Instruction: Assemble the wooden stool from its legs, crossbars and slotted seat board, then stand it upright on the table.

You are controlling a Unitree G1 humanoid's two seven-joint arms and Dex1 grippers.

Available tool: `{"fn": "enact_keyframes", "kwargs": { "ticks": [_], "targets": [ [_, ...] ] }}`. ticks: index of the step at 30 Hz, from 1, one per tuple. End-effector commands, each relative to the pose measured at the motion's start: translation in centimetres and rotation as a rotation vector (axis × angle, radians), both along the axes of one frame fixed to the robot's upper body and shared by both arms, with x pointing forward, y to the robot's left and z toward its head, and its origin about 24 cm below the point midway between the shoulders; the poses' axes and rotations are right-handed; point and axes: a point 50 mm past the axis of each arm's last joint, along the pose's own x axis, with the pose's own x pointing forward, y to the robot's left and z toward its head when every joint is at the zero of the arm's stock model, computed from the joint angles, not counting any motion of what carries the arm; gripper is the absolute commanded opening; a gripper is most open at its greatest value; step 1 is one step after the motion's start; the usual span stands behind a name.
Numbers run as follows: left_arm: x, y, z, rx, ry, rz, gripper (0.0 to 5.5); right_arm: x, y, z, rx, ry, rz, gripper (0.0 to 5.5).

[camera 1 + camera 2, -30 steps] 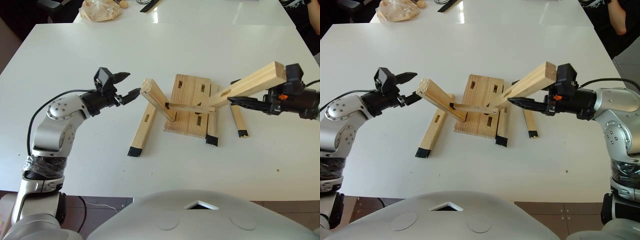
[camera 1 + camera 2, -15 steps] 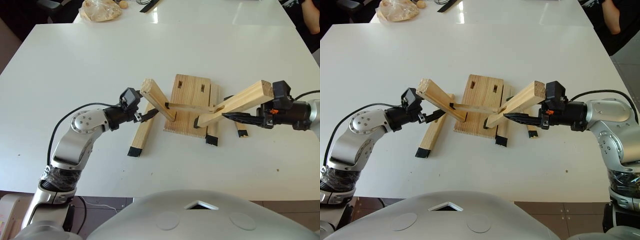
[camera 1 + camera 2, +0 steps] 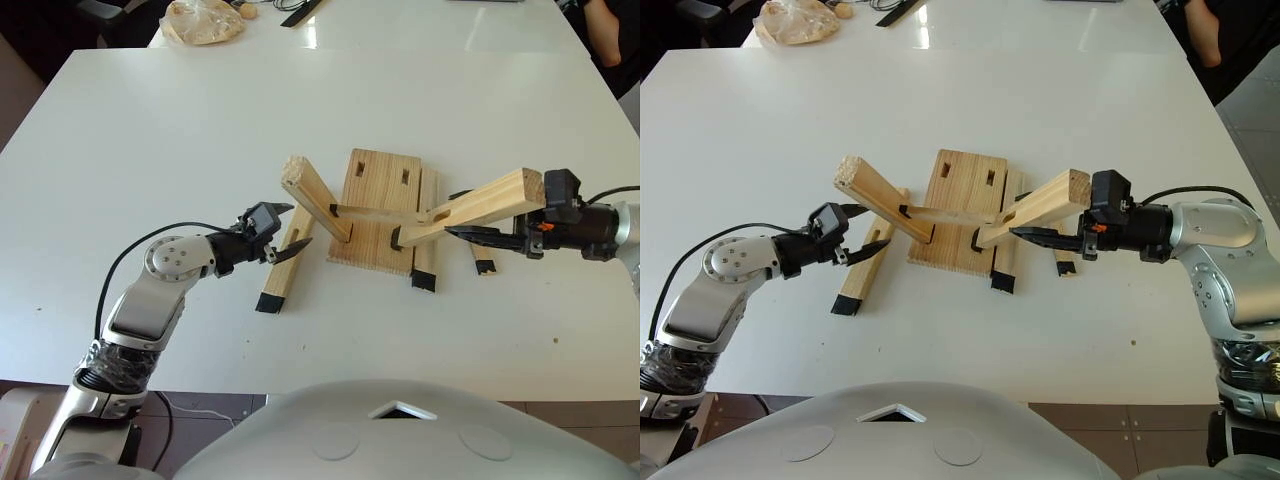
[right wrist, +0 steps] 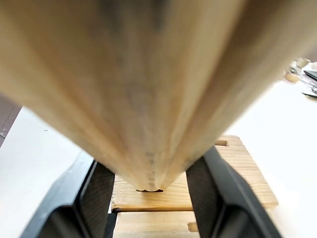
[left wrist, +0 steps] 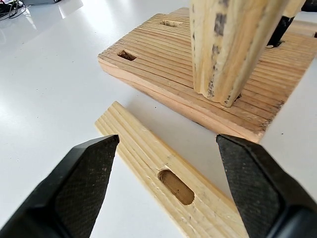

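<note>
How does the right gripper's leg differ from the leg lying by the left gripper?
The held leg is tilted, its end on the seat board, clamped in the right gripper; the flat leg lies on the table, ungripped, beneath the open left gripper. Both are slotted wood.

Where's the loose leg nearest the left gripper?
The leg lies flat on the table, left of the seat board, beneath the open left gripper.

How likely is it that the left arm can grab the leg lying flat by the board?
Probably yes: the left gripper is open just above that flat leg, fingers either side, with nothing between them.
</note>
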Motion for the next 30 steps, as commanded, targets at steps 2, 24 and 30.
{"fn": "enact_keyframes", "kwargs": {
  "ticks": [2,24,30],
  "targets": [
    [0.0,0.1,0.0,0.013,-0.005,-0.003,3.66,0.0,-1.2,-1.6,-0.121,0.085,-0.041,1.99],
    [0.0,0.4,0.0,0.013,-0.017,0.033,3.66,-0.9,-2.6,-2.9,-0.198,0.175,-0.055,1.99],
    [-0.2,0.4,0.0,0.011,-0.018,0.046,3.66,-1.7,-1.9,-2.7,-0.184,0.199,-0.026,1.99]
  ]
}}
